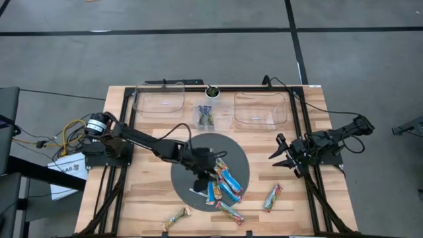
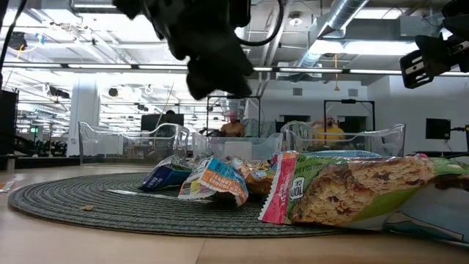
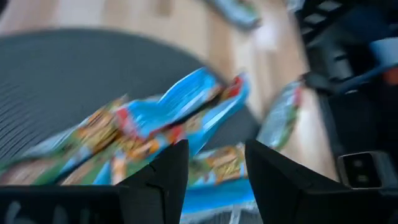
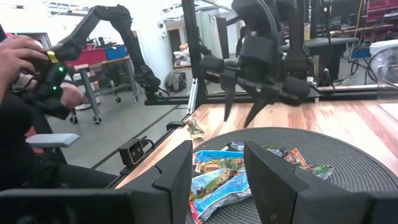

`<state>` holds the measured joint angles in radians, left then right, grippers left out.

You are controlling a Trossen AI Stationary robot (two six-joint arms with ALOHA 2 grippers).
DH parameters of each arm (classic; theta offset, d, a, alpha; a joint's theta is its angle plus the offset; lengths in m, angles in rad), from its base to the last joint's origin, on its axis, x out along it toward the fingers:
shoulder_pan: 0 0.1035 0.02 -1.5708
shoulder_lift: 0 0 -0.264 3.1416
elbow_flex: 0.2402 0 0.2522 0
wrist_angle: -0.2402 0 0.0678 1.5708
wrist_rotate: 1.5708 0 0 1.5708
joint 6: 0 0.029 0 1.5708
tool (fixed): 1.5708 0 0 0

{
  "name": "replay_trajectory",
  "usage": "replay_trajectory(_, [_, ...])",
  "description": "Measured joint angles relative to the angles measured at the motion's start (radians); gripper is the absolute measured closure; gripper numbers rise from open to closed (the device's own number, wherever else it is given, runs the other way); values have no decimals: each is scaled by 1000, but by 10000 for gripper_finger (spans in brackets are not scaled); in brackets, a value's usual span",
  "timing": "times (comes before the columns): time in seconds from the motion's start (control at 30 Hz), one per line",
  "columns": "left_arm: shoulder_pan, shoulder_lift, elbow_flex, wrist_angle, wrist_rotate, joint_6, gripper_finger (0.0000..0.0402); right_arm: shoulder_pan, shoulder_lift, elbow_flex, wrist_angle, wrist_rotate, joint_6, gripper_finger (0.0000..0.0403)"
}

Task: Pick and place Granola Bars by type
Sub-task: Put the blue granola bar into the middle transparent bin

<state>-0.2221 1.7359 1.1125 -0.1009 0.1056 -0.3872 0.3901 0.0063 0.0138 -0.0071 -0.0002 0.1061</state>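
Observation:
Several Granola Bars (image 1: 225, 185) in bright blue and green-tan wrappers lie flat in a loose pile on the near right part of a round dark mat (image 1: 228, 149). More bars lie on the wood: one (image 1: 272, 197) to the right, one (image 1: 175, 218) near the front left, one (image 1: 231, 213) at the mat's near edge. My left gripper (image 1: 201, 177) hangs open above the mat just left of the pile (image 3: 168, 118), slanting down, touching nothing. My right gripper (image 1: 283, 153) waits open at the table's right side, level, facing the pile (image 4: 230, 171).
Two clear bins (image 1: 158, 99) (image 1: 261, 109) stand along the far edge, with a small clear holder of bars (image 1: 205, 116) between them. A black frame (image 1: 305, 132) borders the table. A person's hands (image 4: 25, 62) show beyond the table's near side.

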Motion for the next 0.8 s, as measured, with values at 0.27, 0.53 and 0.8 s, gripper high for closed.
replay_trajectory(0.27, [-20, 0, 147, -424, -218, -332, 251, 0, 0, 0, 0, 0, 0, 264])
replay_trajectory(0.53, [-53, 7, 149, -494, -181, -631, 251, 0, 0, 0, 0, 0, 0, 266])
replay_trajectory(0.8, [-57, 76, 155, -466, -144, -696, 251, 0, 4, 0, 2, 1, 0, 266])
